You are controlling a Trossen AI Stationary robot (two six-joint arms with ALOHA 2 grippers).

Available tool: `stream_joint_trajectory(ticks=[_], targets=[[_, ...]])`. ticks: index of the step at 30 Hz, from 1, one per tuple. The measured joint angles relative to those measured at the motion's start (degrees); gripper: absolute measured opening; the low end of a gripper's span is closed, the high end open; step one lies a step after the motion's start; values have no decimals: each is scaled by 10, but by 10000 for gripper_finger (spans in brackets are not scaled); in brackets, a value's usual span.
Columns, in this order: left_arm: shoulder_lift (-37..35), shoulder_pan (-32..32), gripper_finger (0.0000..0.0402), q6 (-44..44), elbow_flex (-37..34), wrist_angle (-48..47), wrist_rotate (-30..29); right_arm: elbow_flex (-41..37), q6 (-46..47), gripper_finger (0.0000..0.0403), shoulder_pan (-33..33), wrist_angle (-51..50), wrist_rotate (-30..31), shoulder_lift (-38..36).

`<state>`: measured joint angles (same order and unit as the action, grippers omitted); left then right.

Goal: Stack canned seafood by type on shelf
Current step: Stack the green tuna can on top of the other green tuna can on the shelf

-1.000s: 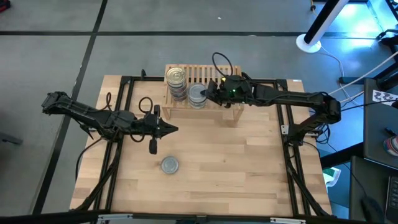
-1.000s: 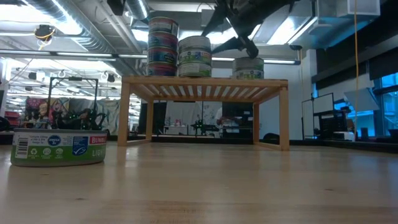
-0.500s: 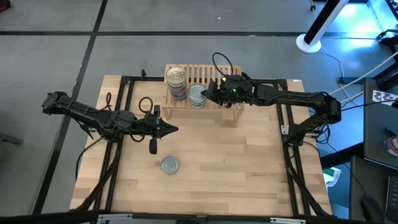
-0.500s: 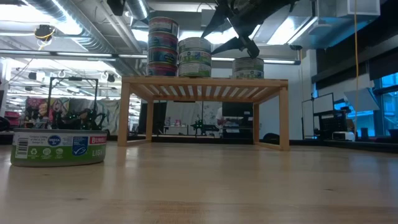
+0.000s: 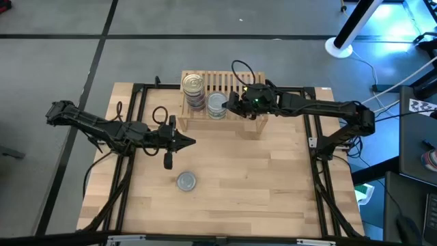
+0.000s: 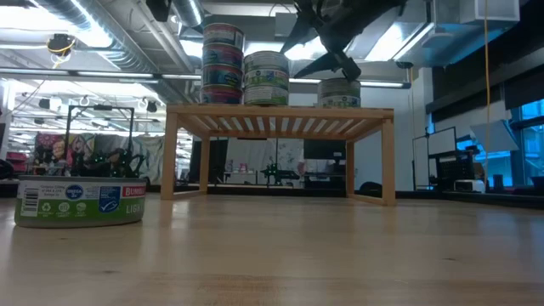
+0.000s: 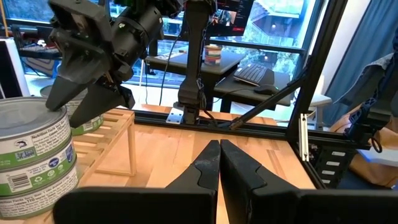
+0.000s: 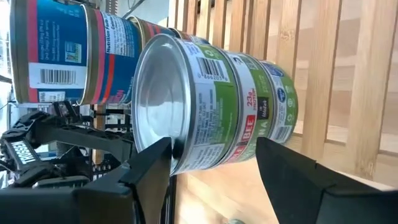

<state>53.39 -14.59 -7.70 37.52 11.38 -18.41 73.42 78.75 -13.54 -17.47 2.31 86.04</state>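
The right gripper hangs open over the shelf, fingers pointing at the green tin stack without gripping. A taller blue stack stands beside it. The left gripper, closed and empty, waits above the table near a lone tin.

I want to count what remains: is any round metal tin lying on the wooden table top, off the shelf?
Yes, one round silver-lidded tin lies alone on the light wooden table, well away from the slatted wooden shelf.
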Motion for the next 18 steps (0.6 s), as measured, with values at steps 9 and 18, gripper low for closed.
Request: stream_joint_trajectory(ticks=[9, 18], targets=[[-1, 0, 8, 0, 0, 0, 3, -1, -62, 237, 11, -44, 4, -73], [-2, -2, 8, 11, 0, -1, 73, 0, -137, 237, 109, -87, 5, -117]])
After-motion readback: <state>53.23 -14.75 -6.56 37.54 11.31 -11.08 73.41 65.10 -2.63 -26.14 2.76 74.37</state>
